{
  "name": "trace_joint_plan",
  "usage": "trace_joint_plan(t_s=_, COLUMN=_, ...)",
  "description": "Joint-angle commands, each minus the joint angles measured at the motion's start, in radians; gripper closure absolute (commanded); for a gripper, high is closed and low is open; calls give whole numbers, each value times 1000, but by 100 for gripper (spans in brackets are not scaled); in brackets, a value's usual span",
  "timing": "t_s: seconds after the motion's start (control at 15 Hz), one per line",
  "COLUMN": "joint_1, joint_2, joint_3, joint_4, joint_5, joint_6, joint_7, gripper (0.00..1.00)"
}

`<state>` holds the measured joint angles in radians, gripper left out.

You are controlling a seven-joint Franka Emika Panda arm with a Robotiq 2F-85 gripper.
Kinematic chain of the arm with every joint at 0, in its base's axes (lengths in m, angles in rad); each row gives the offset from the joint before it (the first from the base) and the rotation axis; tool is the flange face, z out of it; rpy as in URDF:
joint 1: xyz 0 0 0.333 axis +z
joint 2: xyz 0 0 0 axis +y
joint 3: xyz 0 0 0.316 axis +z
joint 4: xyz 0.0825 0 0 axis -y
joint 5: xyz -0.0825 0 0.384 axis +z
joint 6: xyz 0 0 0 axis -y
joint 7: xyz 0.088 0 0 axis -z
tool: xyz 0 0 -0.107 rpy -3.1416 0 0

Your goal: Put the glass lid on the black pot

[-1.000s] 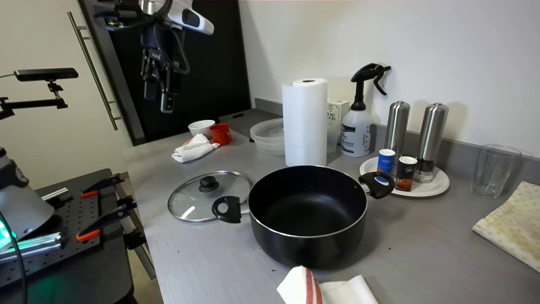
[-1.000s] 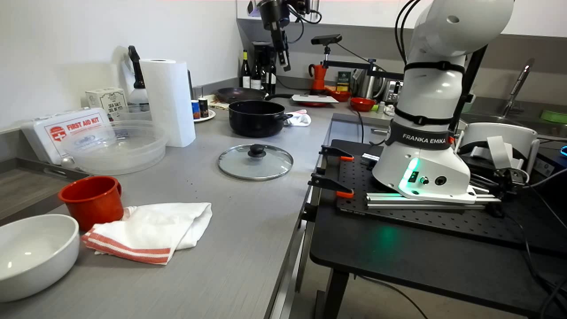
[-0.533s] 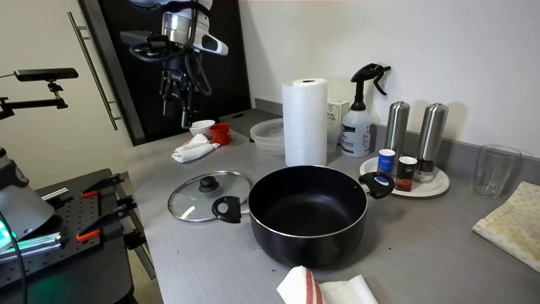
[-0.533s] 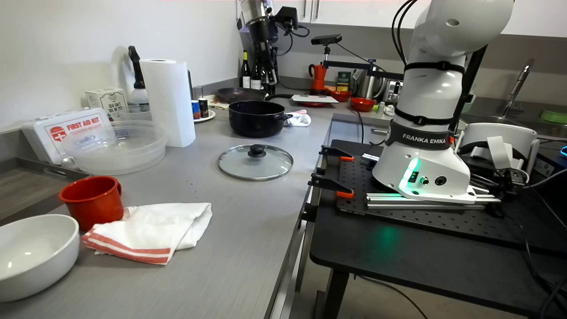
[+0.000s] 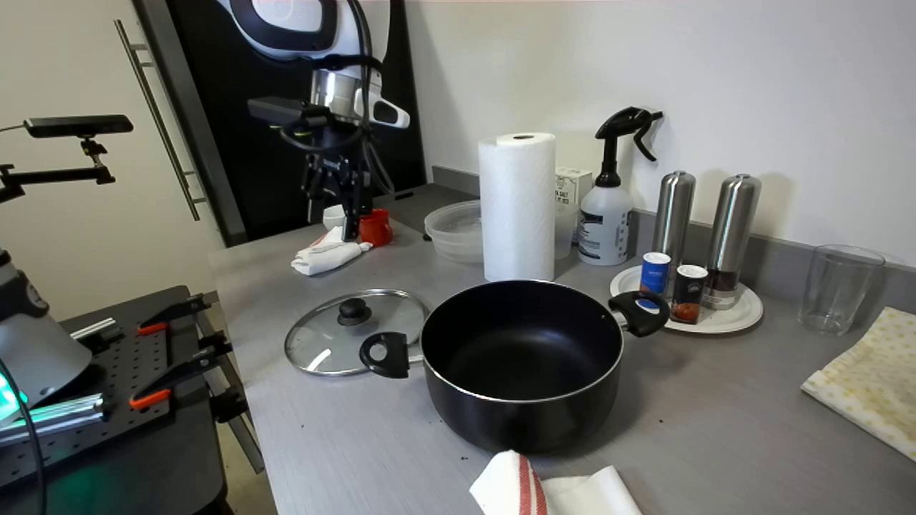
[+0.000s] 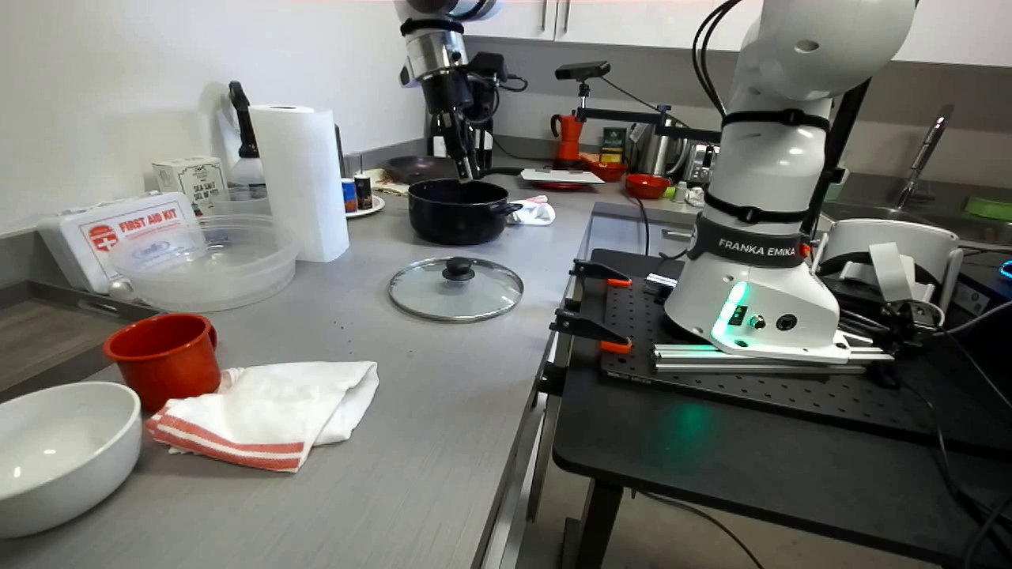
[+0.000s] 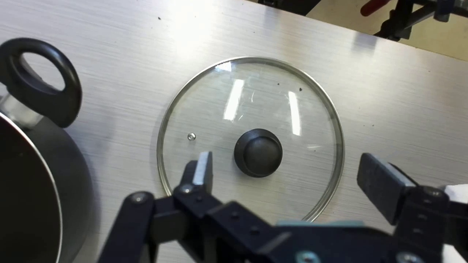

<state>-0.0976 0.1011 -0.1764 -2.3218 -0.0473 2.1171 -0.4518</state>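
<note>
In an exterior view, the tool (image 5: 331, 223) has come down and moved rightward in the picture since a second ago; more of the arm (image 5: 290, 13) shows, and the tool now covers part of the white bowl (image 5: 333, 217) behind it. The glass lid (image 5: 351, 337) lies flat on the counter (image 5: 343, 443) as before, beside the black pot (image 5: 522, 425), one handle overlapping its edge from this angle.

In an exterior view, the tool (image 6: 469, 173) has likewise sunk, shifting left, and hides most of the dark bottles (image 6: 438, 145). Lid (image 6: 456, 291) and pot (image 6: 458, 220) keep their places, a strip of counter between them.

In the wrist view, the fingers (image 7: 378, 184) stand wide apart. The lid's black knob (image 7: 258, 152) appears between them; one finger overlaps the glass, the other shows beyond the metal rim. The tool is clear of the lid, above it.
</note>
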Motion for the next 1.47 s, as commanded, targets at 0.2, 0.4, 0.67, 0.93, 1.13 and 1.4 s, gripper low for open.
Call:
trace_joint_plan(t_s=0.2, joint_1=-26, joint_2=125, joint_3=51, joint_4=51, joint_5=-3, joint_6=135, joint_7=11, gripper=0)
trace_joint_plan(t_s=0.4, joint_1=-27, joint_2=167, joint_3=67, joint_4=55, joint_5=-12, joint_6=199, joint_7=22, gripper=0)
trace_joint_plan(t_s=0.67, joint_1=-28, joint_2=207, joint_3=86, joint_4=49, joint_5=-15, joint_6=258, joint_7=28, gripper=0)
trace_joint_plan(t_s=0.93, joint_1=-31, joint_2=236, joint_3=99, joint_4=43, joint_5=-14, joint_6=283, joint_7=36, gripper=0)
trace_joint_plan(t_s=1.13, joint_1=-32, joint_2=251, joint_3=105, joint_4=36, joint_5=-17, joint_6=297, joint_7=41, gripper=0)
trace_joint_plan(t_s=1.4, joint_1=-26, joint_2=278, joint_3=97, joint_4=35, joint_5=-47, joint_6=330, joint_7=73, gripper=0)
